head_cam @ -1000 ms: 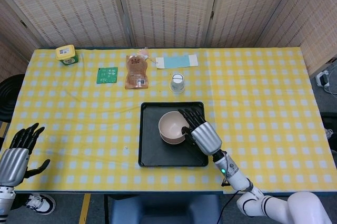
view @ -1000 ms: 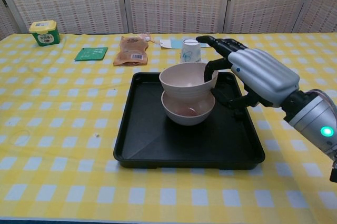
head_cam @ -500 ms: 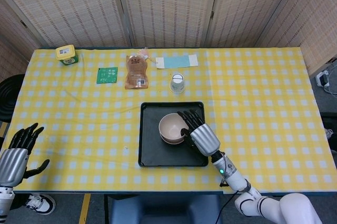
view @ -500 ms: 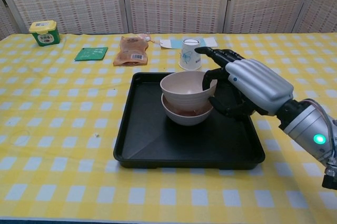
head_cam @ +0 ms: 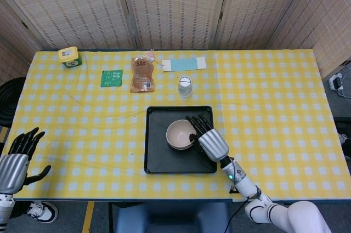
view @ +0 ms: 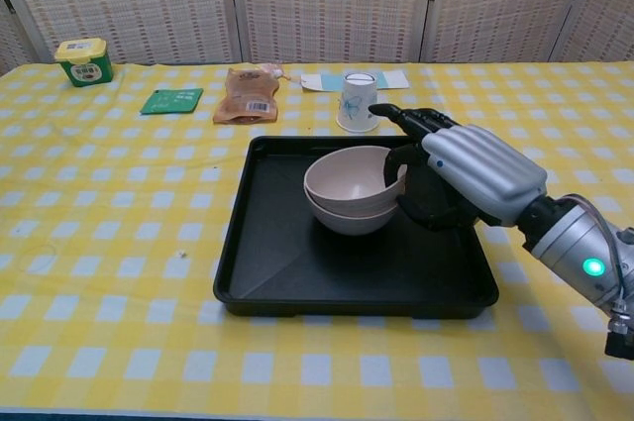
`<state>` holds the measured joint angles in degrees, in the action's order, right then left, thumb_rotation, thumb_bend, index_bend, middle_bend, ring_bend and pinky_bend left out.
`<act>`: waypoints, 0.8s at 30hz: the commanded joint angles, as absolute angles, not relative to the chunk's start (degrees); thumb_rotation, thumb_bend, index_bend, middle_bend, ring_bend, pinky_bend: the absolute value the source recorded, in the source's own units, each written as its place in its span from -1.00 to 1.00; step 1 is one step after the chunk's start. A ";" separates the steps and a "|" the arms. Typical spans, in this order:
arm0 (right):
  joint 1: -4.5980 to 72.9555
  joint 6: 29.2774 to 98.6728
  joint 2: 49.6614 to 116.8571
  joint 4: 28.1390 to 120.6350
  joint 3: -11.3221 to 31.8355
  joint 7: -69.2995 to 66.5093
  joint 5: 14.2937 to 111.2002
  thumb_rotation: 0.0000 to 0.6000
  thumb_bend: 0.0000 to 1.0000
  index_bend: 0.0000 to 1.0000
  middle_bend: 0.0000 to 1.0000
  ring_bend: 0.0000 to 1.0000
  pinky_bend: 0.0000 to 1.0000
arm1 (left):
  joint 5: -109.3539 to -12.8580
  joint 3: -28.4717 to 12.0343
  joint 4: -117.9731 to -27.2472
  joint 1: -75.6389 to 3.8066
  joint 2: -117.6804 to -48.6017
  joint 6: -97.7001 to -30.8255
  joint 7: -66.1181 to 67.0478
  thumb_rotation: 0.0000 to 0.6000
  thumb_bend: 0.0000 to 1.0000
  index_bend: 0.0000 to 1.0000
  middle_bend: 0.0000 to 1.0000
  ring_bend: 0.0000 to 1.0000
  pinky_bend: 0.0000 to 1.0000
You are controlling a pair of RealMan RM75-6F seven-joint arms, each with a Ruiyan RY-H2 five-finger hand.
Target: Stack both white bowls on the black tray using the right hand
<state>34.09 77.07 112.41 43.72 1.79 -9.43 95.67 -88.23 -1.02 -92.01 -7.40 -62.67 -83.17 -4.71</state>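
Lowered since a second ago, the upper white bowl point(view: 354, 181) now sits nested in the lower white bowl point(view: 349, 217) instead of hanging clear above it, and the right robot hand point(view: 451, 175) has come down with it. Both bowls stand on the black tray point(view: 267, 282), toward its far middle, with the stack just left of the hand. A finger is hooked over the upper bowl's right rim and the thumb is against its outer wall, so the hand still grips that bowl; the chest view shows no gap there. The stacking itself looks done, and what remains is the release. To do it well, the fingers should open slowly and evenly so the rim is not dragged sideways, then the hand should draw off to the right and upward, away from the stack and clear of the paper cup point(view: 357, 102) standing just beyond the tray's far edge. A quick pull could tilt the upper bowl or slide both across the smooth tray. At the near left corner of the bench point(head_cam: 82, 134), the left robot hand point(head_cam: 19, 159) hovers with fingers spread, holding nothing.
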 commanded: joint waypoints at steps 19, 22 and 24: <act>24.88 81.29 86.03 73.73 -2.87 4.39 93.72 1.00 0.03 -0.81 -1.00 -1.00 -1.00 | -87.94 -0.86 -92.08 -7.57 -62.85 -82.53 -2.51 1.00 -0.39 -1.00 -1.00 -1.00 -1.00; 20.09 84.10 78.53 81.42 -4.20 8.74 90.84 1.00 -0.02 -0.98 -1.00 -1.00 -1.00 | -88.18 -0.62 -92.22 -7.71 -62.93 -82.19 -1.55 1.00 -0.40 -1.00 -1.00 -1.00 -1.00; 17.11 85.73 74.67 84.94 -4.96 10.48 88.63 1.00 -0.06 -1.00 -1.00 -1.00 -1.00 | -88.51 -0.44 -92.29 -7.74 -63.07 -82.16 -0.88 1.00 -0.40 -1.00 -1.00 -1.00 -1.00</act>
